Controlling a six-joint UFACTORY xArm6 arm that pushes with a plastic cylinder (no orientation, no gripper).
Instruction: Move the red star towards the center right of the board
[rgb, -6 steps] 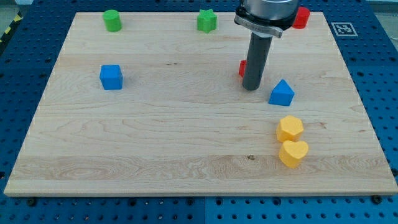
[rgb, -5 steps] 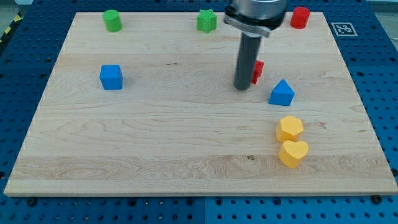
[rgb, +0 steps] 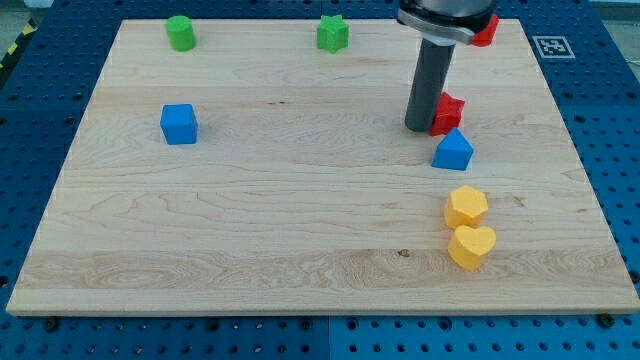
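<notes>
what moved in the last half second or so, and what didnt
My tip swung toward the view's right and pushed the red star that way; the star now sits just above the blue block. The other blocks have not moved.

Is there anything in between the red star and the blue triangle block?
No. In the camera view the red star sits just above the blue triangle block, nearly touching, nothing between. My tip is beside the star's left.
</notes>
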